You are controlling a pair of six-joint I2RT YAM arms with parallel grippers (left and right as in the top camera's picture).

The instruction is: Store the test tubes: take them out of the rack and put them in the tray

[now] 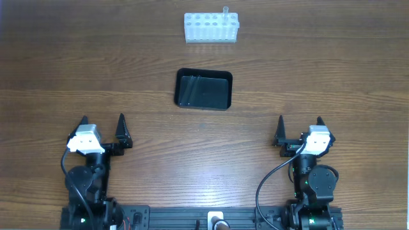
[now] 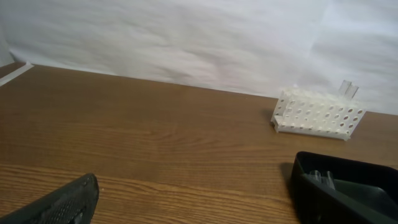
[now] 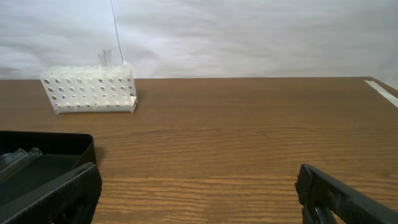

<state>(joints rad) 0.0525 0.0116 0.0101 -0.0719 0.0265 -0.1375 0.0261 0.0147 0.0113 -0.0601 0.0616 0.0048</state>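
The table [image 1: 77,64] is of brown wood, and its grain runs from side to side in the top view. The surface looks smooth and not shiny. Behind its far edge stands a white backdrop [image 2: 186,37] with soft folds, seen in the 2 wrist views. 1 thin dark line [image 3: 115,31] runs down the backdrop; what it is cannot be told. A pale strip [image 3: 382,92] lies along the table's side edge.

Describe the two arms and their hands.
Both arms are black, with rounded joint housings and small green lights. The left hand and right hand each have a white block at the wrist and two black, pointed fingers. A black cable loops beside each arm.
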